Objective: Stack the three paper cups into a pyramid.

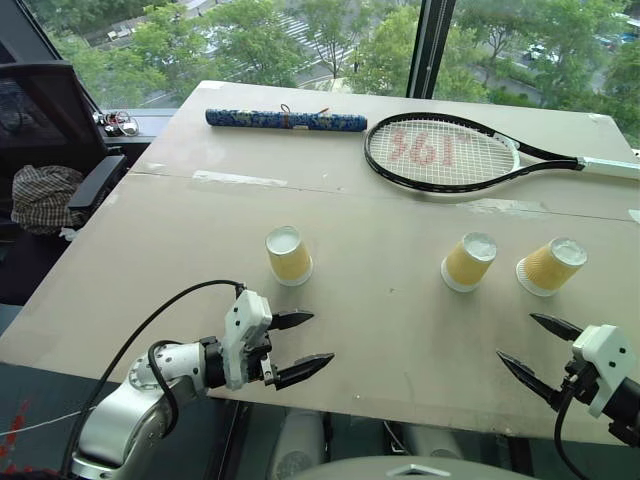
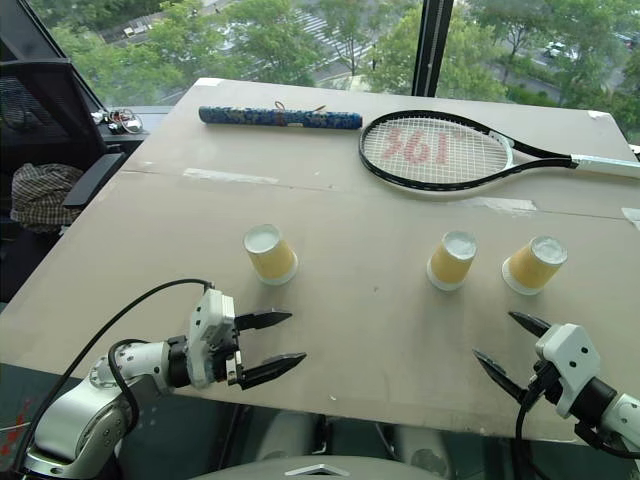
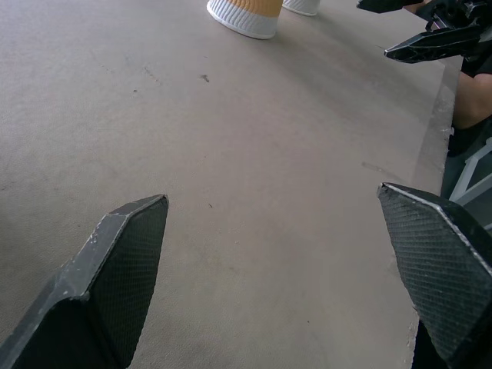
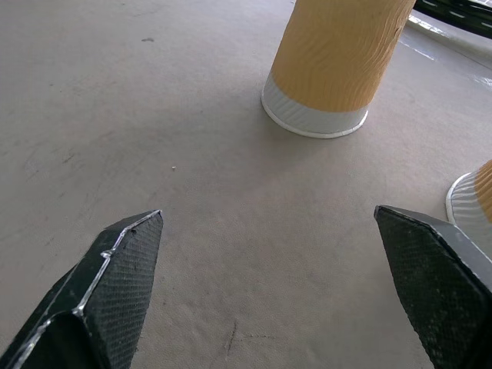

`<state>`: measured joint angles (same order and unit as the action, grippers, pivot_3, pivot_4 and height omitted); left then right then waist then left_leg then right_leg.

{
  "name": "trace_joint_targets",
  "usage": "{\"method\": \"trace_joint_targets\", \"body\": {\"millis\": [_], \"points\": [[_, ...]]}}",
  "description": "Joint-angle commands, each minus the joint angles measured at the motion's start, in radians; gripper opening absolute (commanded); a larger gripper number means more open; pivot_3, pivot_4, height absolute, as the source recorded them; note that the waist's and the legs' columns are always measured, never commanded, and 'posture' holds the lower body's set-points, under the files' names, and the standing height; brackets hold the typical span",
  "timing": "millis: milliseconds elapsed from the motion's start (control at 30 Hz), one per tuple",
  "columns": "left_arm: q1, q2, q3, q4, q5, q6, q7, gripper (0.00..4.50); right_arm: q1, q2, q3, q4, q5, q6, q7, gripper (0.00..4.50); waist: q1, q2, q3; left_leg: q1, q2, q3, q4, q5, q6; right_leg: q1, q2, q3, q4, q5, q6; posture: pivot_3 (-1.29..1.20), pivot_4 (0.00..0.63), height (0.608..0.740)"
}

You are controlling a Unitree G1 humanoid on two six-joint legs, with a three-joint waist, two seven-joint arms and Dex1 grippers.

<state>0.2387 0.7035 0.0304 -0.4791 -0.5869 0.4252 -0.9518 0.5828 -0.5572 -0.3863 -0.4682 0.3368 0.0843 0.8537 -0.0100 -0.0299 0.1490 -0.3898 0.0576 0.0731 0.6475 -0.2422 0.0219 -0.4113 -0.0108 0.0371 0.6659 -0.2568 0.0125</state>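
The left gripper (image 1: 300, 345) hangs over the near edge of the worktop, toward its left end, its two black jaws spread wide with nothing between them. The right gripper (image 1: 535, 348) sits at the same near edge, close to the right corner, jaws likewise parted and empty, pointing in across the board.

Beyond them, on the grey-beige worktop (image 1: 380, 300), stand three small tapered paper cups with yellow-tan ribbed sides and white ends, all upside down and none stacked. The left cup (image 1: 288, 254) stands alone, left of the middle and a little way in from the left gripper. The middle cup (image 1: 468, 261) and the right cup (image 1: 550, 266) stand near each other but apart, toward the right edge, both just inward of the right gripper. In the right wrist view one of the cups (image 4: 338, 61) rises close ahead of the open jaws, resting flat on its white rim.

Toward the far edge lies a black-framed tennis racket (image 1: 440, 152) with red marks on its white strings, its handle reaching to the right edge. Left of the racket's head lies a long blue patterned tube (image 1: 286, 120), parallel to the far edge.
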Motion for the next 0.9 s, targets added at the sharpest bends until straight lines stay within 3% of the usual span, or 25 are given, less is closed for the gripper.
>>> {"method": "trace_joint_targets", "body": {"millis": [33, 300, 533, 900], "points": [[0.01, -0.002, 0.051, -0.045, -0.035, -0.005, 0.009, 4.5, -0.027, -0.001, 0.022, -0.026, 0.017, -0.002, -0.007, 4.35, 0.0, 0.0, 0.0, 0.0, 0.0, 0.0, 0.0, 0.0, 0.0, 0.0, 0.0, 0.0, 0.0, 0.0, 0.0, 0.0, 0.15, 0.74], [0.077, -0.072, 0.222, -0.018, -0.06, -0.035, 0.106, 4.5, -0.128, 0.01, 0.121, -0.05, 0.069, 0.025, -0.009, 4.35, 0.0, 0.001, 0.001, -0.001, 0.0, -0.001, 0.0, 0.0, 0.0, 0.0, 0.0, -0.002, -0.001, 0.0, 0.0, 0.0, 0.15, 0.74], [-0.025, -0.111, 0.3, 0.113, -0.02, -0.014, 0.253, 4.5, -0.144, 0.011, 0.161, -0.085, 0.124, 0.01, 0.017, 4.35, 0.01, 0.0, 0.0, -0.004, 0.0, -0.003, 0.001, 0.0, 0.001, 0.0, -0.001, -0.005, -0.003, 0.0, 0.0, 0.0, 0.15, 0.74], [-0.347, -0.013, 0.117, 0.41, 0.106, -0.068, 0.057, 4.5, -0.129, 0.017, 0.186, -0.141, 0.114, 0.015, -0.035, 4.35, 0.021, 0.0, 0.0, -0.005, -0.001, -0.002, 0.001, -0.001, 0.002, -0.001, 0.002, -0.009, -0.003, 0.002, -0.003, 0.0, 0.15, 0.74]]}}
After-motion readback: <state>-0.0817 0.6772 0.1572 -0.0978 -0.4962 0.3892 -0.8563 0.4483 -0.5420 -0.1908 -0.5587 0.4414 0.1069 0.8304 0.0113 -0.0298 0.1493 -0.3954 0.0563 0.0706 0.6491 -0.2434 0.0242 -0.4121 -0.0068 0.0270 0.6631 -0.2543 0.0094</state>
